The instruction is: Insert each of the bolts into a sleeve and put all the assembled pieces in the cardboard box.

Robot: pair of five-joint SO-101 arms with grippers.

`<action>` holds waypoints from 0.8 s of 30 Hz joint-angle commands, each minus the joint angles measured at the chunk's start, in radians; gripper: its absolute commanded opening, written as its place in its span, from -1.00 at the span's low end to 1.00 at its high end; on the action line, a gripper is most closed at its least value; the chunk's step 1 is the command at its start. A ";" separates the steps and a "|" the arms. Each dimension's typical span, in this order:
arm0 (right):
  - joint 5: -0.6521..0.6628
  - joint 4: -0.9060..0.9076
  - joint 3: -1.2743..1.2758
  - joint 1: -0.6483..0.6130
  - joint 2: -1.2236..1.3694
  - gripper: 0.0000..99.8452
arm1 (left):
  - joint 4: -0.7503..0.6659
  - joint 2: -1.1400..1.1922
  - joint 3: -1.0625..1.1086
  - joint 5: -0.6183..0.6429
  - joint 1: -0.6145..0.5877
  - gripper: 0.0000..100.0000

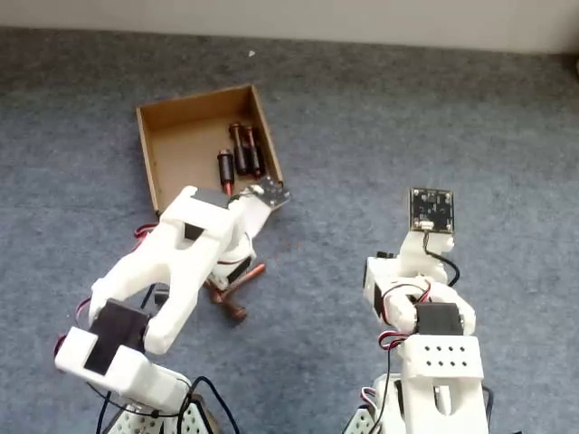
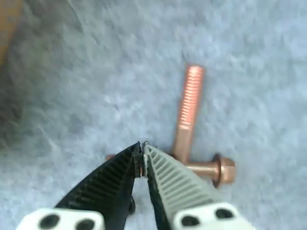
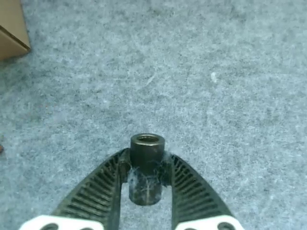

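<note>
— Where is the sleeve kept, and how is it held?

— The sleeve [image 3: 147, 173] is clamped between the fingers of the right hand [image 3: 146, 158], which is closed snugly on its sides. The threaded bore is left uncovered and turned toward the wrist camera, presumably so that a bolt can be fed straight in. It is lifted off the bench.

— And the left hand?

— The left hand [image 2: 144, 149] is closed, its tips brought together, and nothing is seen gripped in it. It is poised directly over two copper bolts left loose on the bench, a little way from the box. The crosswise bolt [image 2: 211, 168] is passed beneath the fingertips, with its flanged head shown to one side. The other bolt [image 2: 188, 112] is laid with one end touching it and its threaded end pointed away.

— Which step is judged to be in hand?

— A bolt is probably about to be picked up, for which the fingers would first have to be opened. Since the two bolts are touching, one could be dragged along with the other.

— How much is done?

— Three assembled pieces [image 1: 240, 155] are already laid side by side in the cardboard box [image 1: 185, 149], toward one side wall. Two bolts remain to be sleeved.
</note>
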 commanded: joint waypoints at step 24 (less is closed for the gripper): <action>-0.003 -0.024 -0.010 0.012 -0.024 -0.99 | 0.149 -0.504 0.179 -0.032 0.016 -0.60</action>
